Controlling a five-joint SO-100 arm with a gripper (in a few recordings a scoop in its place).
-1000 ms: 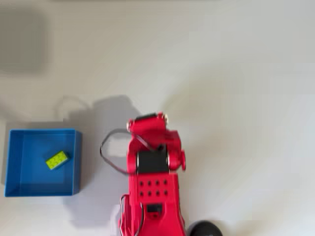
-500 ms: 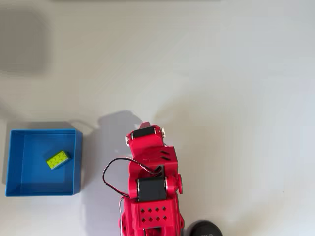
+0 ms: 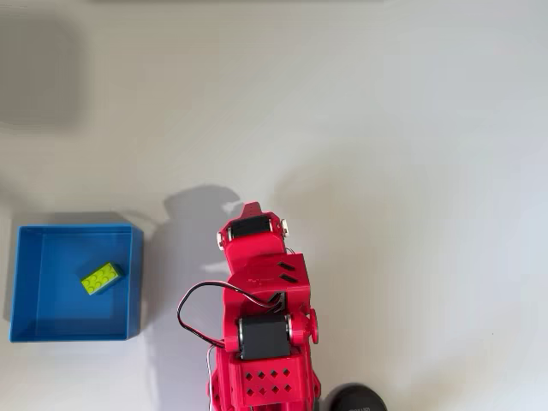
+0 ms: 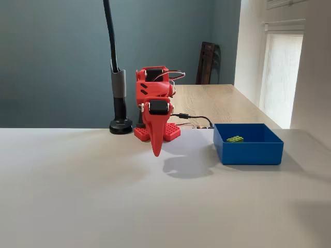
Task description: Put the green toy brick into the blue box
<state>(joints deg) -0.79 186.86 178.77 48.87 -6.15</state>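
Observation:
The green toy brick (image 3: pixel 102 277) (image 4: pixel 235 138) lies flat on the bottom of the blue box (image 3: pixel 34 330) (image 4: pixel 248 151), a little left of the box's middle in the fixed view. The red arm (image 3: pixel 261 325) is folded back over its base. Its gripper (image 4: pixel 156 151) hangs point-down above the bare table, well apart from the box. The fingers come together in one tip in the fixed view, with nothing between them. In the overhead view the gripper's tip peeks out at the front of the arm (image 3: pixel 251 208).
A black lamp post with a round foot (image 4: pixel 120 125) (image 3: pixel 355 399) stands beside the arm's base. Cables (image 3: pixel 193 304) loop out on the box side of the arm. The white table (image 3: pixel 411 171) stretches wide around the arm.
The arm has folded back toward its base, away from the box. The brick has stayed in the box.

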